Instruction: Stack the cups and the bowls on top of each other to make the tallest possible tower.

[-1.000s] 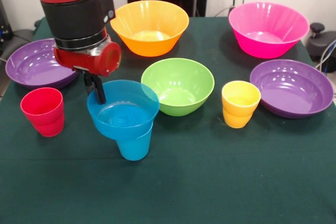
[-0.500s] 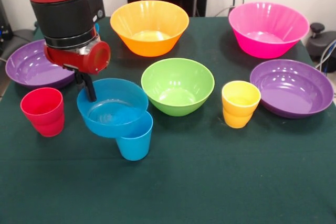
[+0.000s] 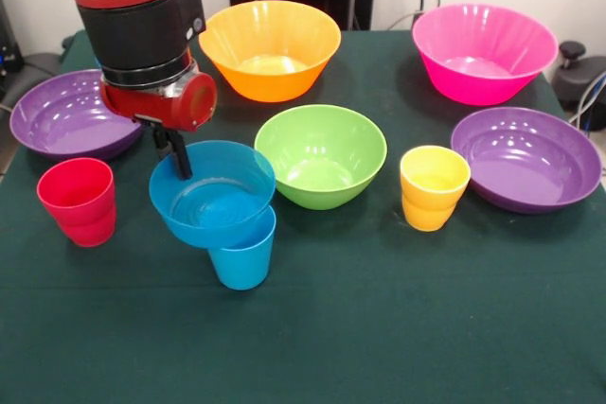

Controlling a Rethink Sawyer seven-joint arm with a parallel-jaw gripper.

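My gripper (image 3: 175, 156) is shut on the left rim of a small blue bowl (image 3: 216, 198). The bowl hangs slightly tilted over the blue cup (image 3: 243, 254), offset to the cup's left, with its underside at the cup's rim. To the left stands a red cup (image 3: 78, 201), upright on the cloth. A yellow cup (image 3: 434, 186) stands at the right. Nothing else is stacked.
A lime green bowl (image 3: 320, 153) sits just right of the blue bowl. An orange bowl (image 3: 270, 49) and a pink bowl (image 3: 483, 52) stand at the back. Purple shallow bowls lie at the left (image 3: 57, 115) and the right (image 3: 525, 158). Dark green cloth (image 3: 379, 328) covers the table.
The gripper swung the blue bowl left off the cup's centre, then back right part of the way. The bowl now sits less centred on the cup than a second ago.
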